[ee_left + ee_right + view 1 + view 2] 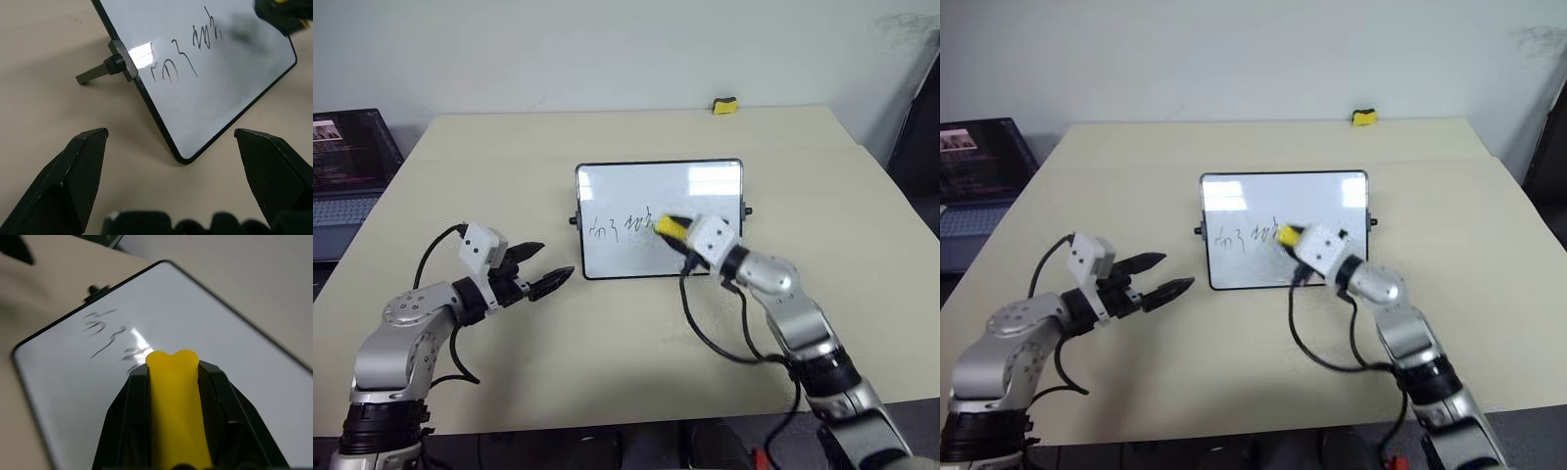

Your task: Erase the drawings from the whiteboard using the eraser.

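Yellow block [724,106] far edge, laptop [347,181] left

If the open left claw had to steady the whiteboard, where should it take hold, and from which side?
Probably the whiteboard's near left corner, approached from the robot's left. The left claw is open and already faces that thin black edge, clear of the drawings and the eraser.

left end effector [540,266] spread open; right end effector [677,233] clamped, roughly level.

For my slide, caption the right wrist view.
Right gripper clamps the yellow eraser over the whiteboard, drawings still unerased.
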`<action>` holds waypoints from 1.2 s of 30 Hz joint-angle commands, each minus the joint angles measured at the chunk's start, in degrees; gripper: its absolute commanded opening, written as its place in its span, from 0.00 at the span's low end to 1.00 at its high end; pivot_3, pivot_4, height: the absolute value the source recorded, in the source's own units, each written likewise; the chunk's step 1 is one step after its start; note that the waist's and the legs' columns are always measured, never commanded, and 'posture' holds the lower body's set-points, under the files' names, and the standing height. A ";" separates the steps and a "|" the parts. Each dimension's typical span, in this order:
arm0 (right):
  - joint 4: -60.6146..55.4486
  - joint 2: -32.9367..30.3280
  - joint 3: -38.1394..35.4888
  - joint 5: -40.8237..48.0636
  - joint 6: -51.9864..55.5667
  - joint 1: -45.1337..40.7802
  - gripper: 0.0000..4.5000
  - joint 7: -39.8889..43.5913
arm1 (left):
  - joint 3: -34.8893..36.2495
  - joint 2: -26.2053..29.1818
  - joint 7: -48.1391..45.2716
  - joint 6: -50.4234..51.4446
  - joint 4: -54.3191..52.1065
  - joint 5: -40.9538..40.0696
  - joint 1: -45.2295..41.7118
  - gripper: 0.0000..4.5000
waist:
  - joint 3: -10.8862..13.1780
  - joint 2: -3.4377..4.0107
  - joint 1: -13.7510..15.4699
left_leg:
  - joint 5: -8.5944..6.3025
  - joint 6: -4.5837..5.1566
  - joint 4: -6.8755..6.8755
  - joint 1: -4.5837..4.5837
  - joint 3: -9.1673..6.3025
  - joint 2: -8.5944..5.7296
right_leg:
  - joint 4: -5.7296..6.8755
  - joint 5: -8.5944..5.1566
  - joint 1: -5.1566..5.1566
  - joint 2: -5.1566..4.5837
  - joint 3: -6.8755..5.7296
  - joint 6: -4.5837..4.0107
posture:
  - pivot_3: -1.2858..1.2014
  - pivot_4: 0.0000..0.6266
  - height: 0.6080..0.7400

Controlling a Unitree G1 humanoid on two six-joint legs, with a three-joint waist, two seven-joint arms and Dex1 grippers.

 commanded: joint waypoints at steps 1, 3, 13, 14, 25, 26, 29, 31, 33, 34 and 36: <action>7.21 1.53 -0.84 -1.90 -5.47 -5.02 0.22 -3.98 | 0.65 1.86 -0.82 0.22 -2.65 -0.64 -0.78 1.00 | 0.00 0.00 0.06 | 0.00 -0.01 0.00 0.00 0.01 0.00 | -0.01 0.00 0.00 0.00 0.01 0.00 | 0.52 0.24 1.00; 11.11 2.15 -0.97 -2.62 -7.24 -7.31 0.22 -5.45 | 0.28 2.31 -1.47 0.20 -1.79 -0.60 -1.99 1.00 | 0.00 0.00 0.37 | 0.00 -0.01 0.00 -0.02 0.02 -0.02 | -0.08 0.00 0.01 -0.01 0.01 0.00 | 0.52 0.24 1.00; 25.51 6.32 4.07 -5.74 -9.67 -9.17 0.22 -3.96 | -1.96 2.91 -3.39 0.55 0.14 0.11 -7.03 1.00 | -0.01 -0.01 -0.60 | 0.00 -0.01 -0.03 0.00 0.11 0.01 | -0.07 0.00 -0.01 -0.01 0.05 0.00 | 0.52 0.24 1.00; 25.98 6.27 4.73 -6.07 -9.80 -8.28 0.22 -3.43 | -2.07 2.84 -3.42 0.63 0.10 0.09 -7.13 1.00 | -0.01 -0.01 -0.68 | 0.00 -0.01 -0.03 0.01 0.12 0.01 | -0.04 0.00 -0.01 0.00 0.06 0.00 | 0.52 0.24 1.00; 31.40 5.11 7.58 -9.97 -16.13 -6.89 0.22 -5.41 | -1.95 3.41 -4.20 1.17 1.07 -0.06 -7.56 1.00 | -0.02 -0.01 -0.63 | -0.07 0.19 0.00 1.28 0.14 0.03 | 0.20 0.09 1.15 0.06 0.05 -0.05 | 0.52 0.24 1.00; 31.28 5.34 6.75 -9.51 -16.95 -7.63 0.22 -6.39 | -1.85 3.51 -4.23 1.18 1.33 0.01 -7.58 1.00 | -0.02 -0.01 -0.62 | -0.07 0.19 0.01 1.30 0.13 0.03 | 0.19 0.08 1.18 0.07 0.05 -0.05 | 0.52 0.24 1.00; 31.21 6.10 3.57 -7.87 -19.24 -10.54 0.22 -10.66 | -1.40 3.73 -4.11 1.14 2.20 0.11 -7.48 1.00 | 0.00 0.00 -0.59 | -0.02 0.19 0.03 1.27 0.11 0.03 | 0.20 0.09 1.13 0.09 0.05 -0.05 | 0.52 0.24 1.00; 31.86 6.51 1.54 -7.21 -19.81 -12.83 0.22 -13.63 | -1.24 3.89 -4.21 1.03 2.43 0.17 -7.10 1.00 | 0.03 0.01 -0.49 | 0.01 0.16 0.03 1.18 0.09 0.03 | 0.22 0.11 1.03 0.09 0.05 -0.05 | 0.52 0.24 1.00; 32.97 7.07 -0.15 -6.94 -20.01 -15.04 0.22 -16.08 | -1.13 4.02 -4.28 0.97 2.41 0.11 -6.66 1.00 | 0.04 0.02 -0.44 | 0.01 0.15 0.02 1.12 0.08 0.03 | 0.21 0.11 0.97 0.09 0.06 -0.06 | 0.52 0.24 1.00; 33.63 7.55 -0.72 -6.66 -20.18 -15.98 0.22 -16.65 | -1.05 4.05 -4.29 1.00 2.31 0.01 -6.42 1.00 | 0.04 0.01 -0.42 | 0.01 0.15 0.01 1.10 0.09 0.02 | 0.21 0.11 0.94 0.08 0.07 -0.06 | 0.52 0.24 1.00; 35.10 8.36 -1.07 -6.75 -20.18 -17.34 0.22 -17.07 | -1.08 4.02 -4.21 1.09 2.01 -0.12 -6.06 1.00 | 0.04 0.01 -0.46 | 0.00 0.16 -0.04 1.09 0.09 0.04 | 0.18 0.10 0.92 0.08 0.07 -0.07 | 0.52 0.24 1.00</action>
